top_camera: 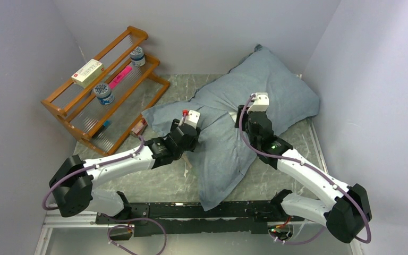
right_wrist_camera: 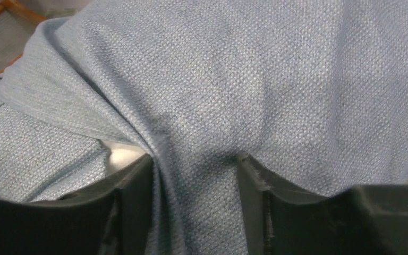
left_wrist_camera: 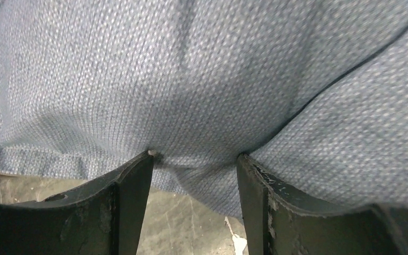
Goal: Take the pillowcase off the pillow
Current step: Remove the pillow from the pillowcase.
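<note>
Pillowcase (top_camera: 255,90) lies on the worktop (top_camera: 164,180), right of the rack (top_camera: 106,87). The stuffed end is plump and furthest from the rack. The flat, limp end trails down and away from it toward the arm bases. Only the blue-grey face shows, no checks in view.

Pillow (right_wrist_camera: 121,156) is almost all covered. One white sliver peeks out by the right fingers (right_wrist_camera: 135,202).

Left fingers (left_wrist_camera: 135,196) are part-open over the slack cloth, on the side nearer the rack, with cloth touching both tips. Right fingers are closing on a raised ridge of cloth, further from the rack at the edge of the stuffed part. Cannot tell if filling will be caught in that pinch.

Handling, judged:
- Cloth is thin, light, floppy and coarse-woven, so likely grippy rather than slick.
- It will stretch and bunch before it slides.
- Pillow is soft and squashy and will probably drag along with the case.
- Best hold is likely cloth only, at the slack end or a loose fold. A pinch through the filling would bring the pillow along.
- One arm probably has to pin the pillow while the other pulls.

Writing:
- Box (top_camera: 87,73) on the rack's top rail has print, too small to read.
- Two round tubs (top_camera: 104,93) have patterned lids, no legible brand.
- A pink item (top_camera: 120,77) has no readable text.
</note>
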Controlling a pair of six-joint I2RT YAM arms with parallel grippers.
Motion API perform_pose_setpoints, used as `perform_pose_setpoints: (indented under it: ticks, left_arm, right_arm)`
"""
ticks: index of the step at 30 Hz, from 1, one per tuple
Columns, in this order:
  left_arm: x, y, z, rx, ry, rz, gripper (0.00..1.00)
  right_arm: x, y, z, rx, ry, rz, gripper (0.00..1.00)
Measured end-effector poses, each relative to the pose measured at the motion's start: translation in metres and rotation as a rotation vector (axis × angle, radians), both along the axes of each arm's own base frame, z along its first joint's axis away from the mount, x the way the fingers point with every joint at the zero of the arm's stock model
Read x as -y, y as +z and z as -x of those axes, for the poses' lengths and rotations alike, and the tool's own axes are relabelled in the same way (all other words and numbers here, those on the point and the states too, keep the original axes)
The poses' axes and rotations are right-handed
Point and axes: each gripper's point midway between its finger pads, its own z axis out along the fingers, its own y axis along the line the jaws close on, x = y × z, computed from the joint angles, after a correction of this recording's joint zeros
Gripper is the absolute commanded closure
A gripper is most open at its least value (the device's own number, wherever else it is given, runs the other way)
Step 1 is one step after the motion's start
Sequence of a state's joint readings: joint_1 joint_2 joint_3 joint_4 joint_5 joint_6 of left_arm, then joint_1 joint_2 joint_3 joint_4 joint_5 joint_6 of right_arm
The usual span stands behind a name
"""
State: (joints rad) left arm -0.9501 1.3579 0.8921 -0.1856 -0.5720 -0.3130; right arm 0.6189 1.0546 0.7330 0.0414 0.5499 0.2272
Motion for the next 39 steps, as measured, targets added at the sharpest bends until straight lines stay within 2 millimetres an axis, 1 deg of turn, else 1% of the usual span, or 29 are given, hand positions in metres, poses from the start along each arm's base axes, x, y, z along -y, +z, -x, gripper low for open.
perform_pose_setpoints:
  ticks: [2, 4, 6, 8, 11, 16, 18, 21, 24, 29, 34, 36, 39]
  left_arm:
    - [-0.003, -0.001, 0.001, -0.011, 0.000, -0.003, 0.33]
    - [-0.004, 0.001, 0.003, -0.020, -0.006, 0.005, 0.29]
    - [-0.005, 0.006, 0.005, -0.022, -0.014, 0.019, 0.25]
    - [-0.005, 0.017, 0.009, -0.021, -0.029, 0.040, 0.22]
    - [0.003, 0.043, 0.009, 0.000, -0.060, 0.102, 0.18]
    - [0.035, 0.104, 0.006, 0.058, -0.147, 0.256, 0.11]
    - [0.044, 0.122, 0.005, 0.069, -0.174, 0.299, 0.11]
    - [0.060, 0.138, 0.000, 0.069, -0.191, 0.345, 0.10]
    - [0.073, 0.143, -0.007, 0.054, -0.175, 0.382, 0.09]
    - [0.084, 0.132, -0.017, 0.016, -0.087, 0.401, 0.09]
    - [0.106, 0.128, -0.029, 0.000, -0.019, 0.392, 0.09]
    - [0.114, 0.126, -0.031, 0.009, -0.003, 0.384, 0.09]
    - [0.120, 0.121, -0.031, 0.025, 0.019, 0.361, 0.09]
  right_arm:
    - [0.001, 0.003, 0.000, -0.004, 0.000, -0.002, 0.72]
    - [0.000, 0.006, 0.000, -0.010, 0.005, -0.005, 0.84]
    - [0.000, 0.010, 0.000, -0.016, 0.017, 0.001, 0.92]
    - [-0.001, 0.015, 0.001, -0.021, 0.027, 0.003, 0.99]
    - [-0.003, 0.018, 0.001, -0.027, 0.046, 0.004, 1.00]
    - [-0.010, 0.015, 0.003, -0.043, 0.093, -0.001, 1.00]
    - [-0.013, 0.015, 0.003, -0.046, 0.111, -0.004, 1.00]
    - [-0.015, 0.014, 0.004, -0.049, 0.128, -0.006, 1.00]
    - [-0.016, 0.014, 0.005, -0.050, 0.136, -0.007, 1.00]
    - [-0.016, 0.013, 0.008, -0.041, 0.145, -0.017, 1.00]
    - [-0.017, 0.013, 0.009, -0.036, 0.153, -0.024, 1.00]
    - [-0.017, 0.013, 0.009, -0.036, 0.156, -0.025, 1.00]
    - [-0.018, 0.013, 0.009, -0.035, 0.157, -0.026, 1.00]
